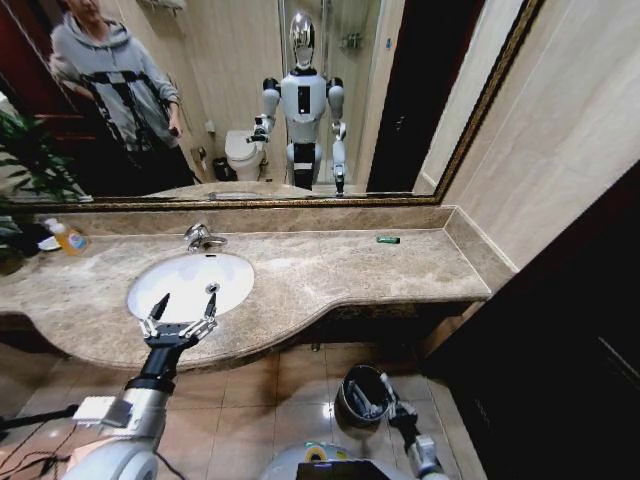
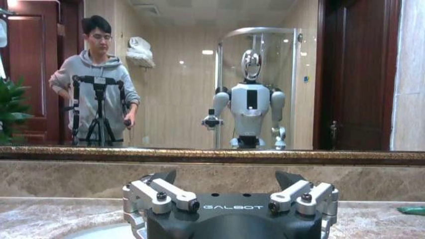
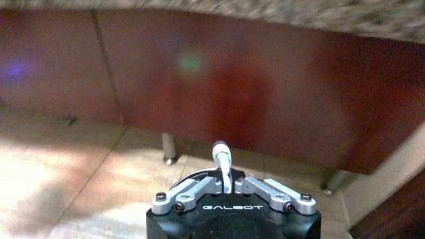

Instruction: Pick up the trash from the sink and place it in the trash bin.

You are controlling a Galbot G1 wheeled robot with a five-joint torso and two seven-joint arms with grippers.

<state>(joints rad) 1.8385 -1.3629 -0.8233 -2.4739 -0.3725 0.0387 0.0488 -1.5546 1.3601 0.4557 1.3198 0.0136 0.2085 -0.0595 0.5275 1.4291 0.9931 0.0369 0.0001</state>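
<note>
Two grippers are in your views, and their jaws stand differently. Your left gripper (image 1: 184, 307) has its jaws spread wide with nothing between them; in the head view the two dark fingertips (image 1: 160, 302) point up over the front edge of the sink (image 1: 190, 283), at the near rim of the white basin. From the left wrist camera you see the same gripper (image 2: 226, 180) with its fingers apart, and the mirror (image 2: 199, 74) behind it.

Your right gripper (image 3: 223, 172) has its jaws drawn together on a small white tube (image 3: 222, 159), which stands up between the fingers. In the head view that gripper (image 1: 385, 397) is down low beside the floor, just at the rim of the trash bin (image 1: 352, 385), the small round dark bin with the shiny edge that stands on the tiled floor (image 1: 290, 390) below the counter. You can make out pale bits inside the bin, though what they are cannot be told. From the right wrist camera you see the dark red cabinet front (image 3: 219, 84) under the counter ahead.

Moving outward, the basin itself looks bare white in the head view. A small green tube (image 1: 388, 239) lies on the brown marble countertop (image 1: 340, 270), well to the right of the sink and near the back wall. The chrome tap (image 1: 200, 237) stands behind the basin, and an orange-yellow bottle (image 1: 66, 236) stands at the far left of the counter.
</note>
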